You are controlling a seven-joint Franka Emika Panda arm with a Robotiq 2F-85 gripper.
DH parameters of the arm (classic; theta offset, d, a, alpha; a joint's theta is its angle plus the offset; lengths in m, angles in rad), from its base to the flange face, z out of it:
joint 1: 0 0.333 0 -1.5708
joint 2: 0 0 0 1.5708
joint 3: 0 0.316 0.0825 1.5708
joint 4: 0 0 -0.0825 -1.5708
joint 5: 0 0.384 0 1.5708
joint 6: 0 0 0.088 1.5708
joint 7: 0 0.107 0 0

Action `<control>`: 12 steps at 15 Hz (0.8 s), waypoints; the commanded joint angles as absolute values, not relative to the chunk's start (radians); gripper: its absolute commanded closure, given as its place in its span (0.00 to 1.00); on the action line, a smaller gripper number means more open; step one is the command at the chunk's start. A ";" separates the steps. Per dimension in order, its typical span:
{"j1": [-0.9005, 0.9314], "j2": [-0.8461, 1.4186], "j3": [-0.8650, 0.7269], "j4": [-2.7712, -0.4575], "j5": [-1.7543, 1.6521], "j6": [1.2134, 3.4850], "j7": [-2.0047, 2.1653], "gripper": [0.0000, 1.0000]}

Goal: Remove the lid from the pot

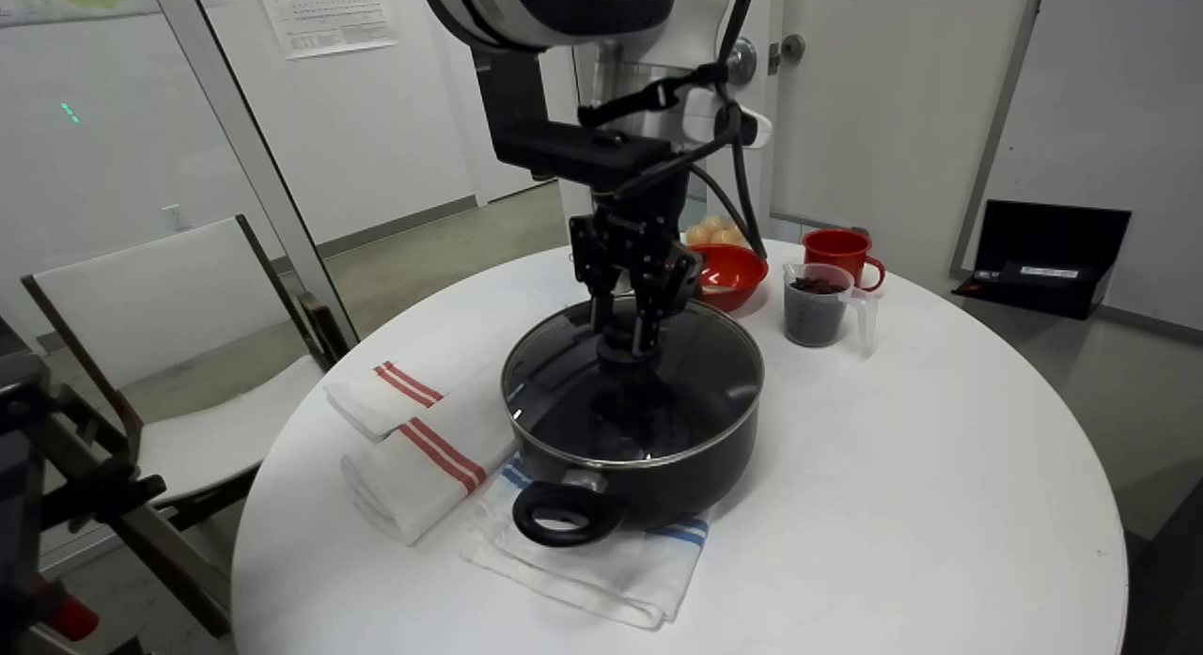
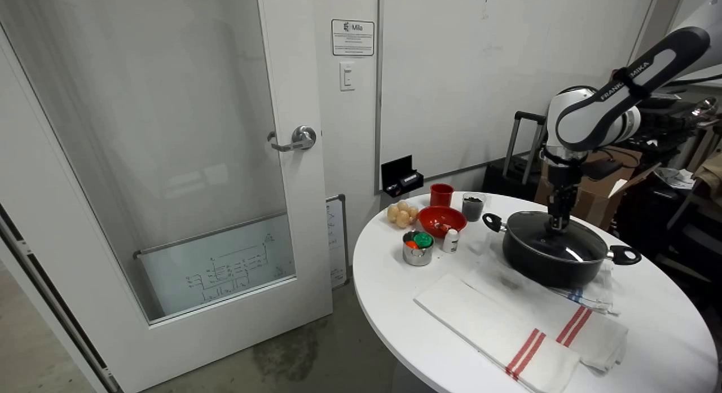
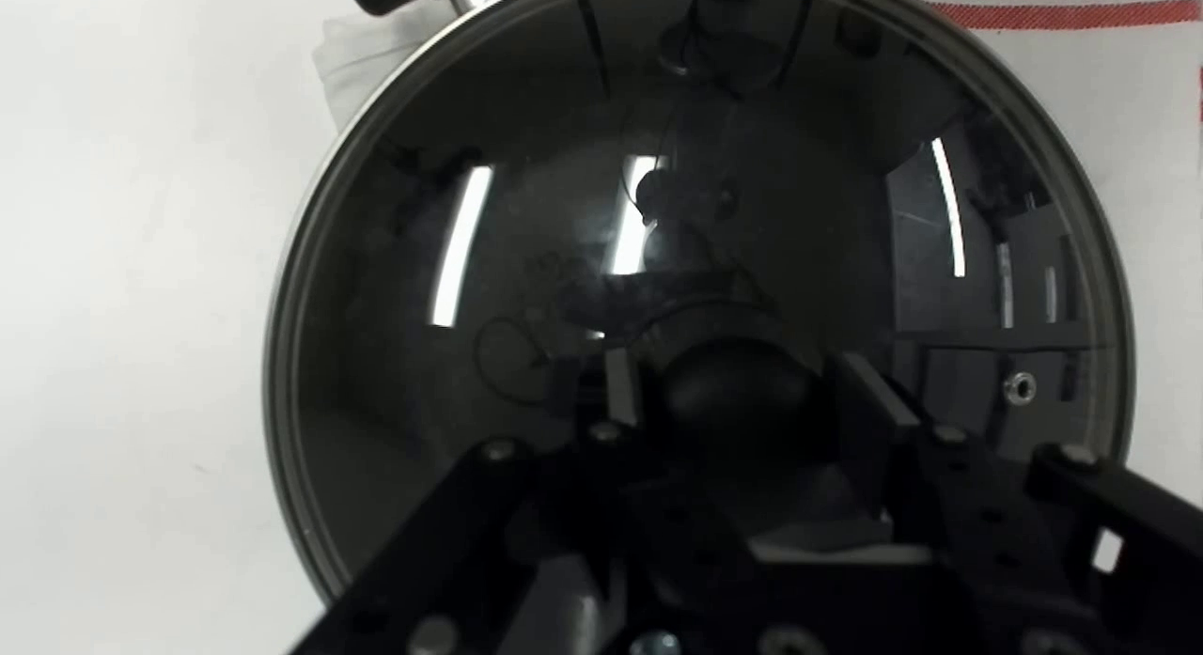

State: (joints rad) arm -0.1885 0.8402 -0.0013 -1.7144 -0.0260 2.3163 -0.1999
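Observation:
The pot (image 1: 691, 491) is wide and black and stands partly on a folded cloth with blue stripes; it also shows in an exterior view (image 2: 541, 269). Its see-through lid (image 1: 700, 382) lies on the pot's rim; it also shows in an exterior view (image 2: 533, 238) and fills much of the wrist view (image 3: 771, 166). My gripper (image 1: 624, 335) points down at the lid's centre. In the wrist view its fingers (image 3: 742, 397) stand on both sides of the black knob (image 3: 738, 378) and appear to press on it. Darkness there hides the contact lines.
Folded towels with red stripes (image 1: 428, 458) lie beside the pot. A red bowl (image 2: 443, 218), a red mug (image 1: 836, 251), a measuring cup (image 1: 816, 307), a small metal pot (image 2: 418, 256), a white bottle (image 2: 450, 241) and round pale items (image 2: 402, 213) stand near the table edge.

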 commanded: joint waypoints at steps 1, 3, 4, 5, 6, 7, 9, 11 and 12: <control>-0.182 0.787 -0.010 -1.748 -0.025 2.295 -0.212 0.74; -0.164 0.741 -0.028 -1.786 -0.046 2.290 -0.194 0.74; -0.155 0.715 -0.035 -1.809 -0.056 2.287 -0.187 0.74; -0.152 0.692 -0.036 -1.826 -0.059 2.283 -0.188 0.74; -0.143 0.665 -0.041 -1.848 -0.067 2.284 -0.184 0.74; -0.132 0.637 -0.046 -1.868 -0.075 2.282 -0.178 0.74; -0.112 0.590 -0.048 -1.900 -0.092 2.281 -0.172 0.74; -0.086 0.555 -0.044 -1.921 -0.116 2.277 -0.164 0.74; -0.069 0.544 -0.044 -1.926 -0.132 2.275 -0.154 0.74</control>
State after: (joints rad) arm -0.1214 0.6297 -0.0321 -1.8647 -0.0883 2.2953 -0.1902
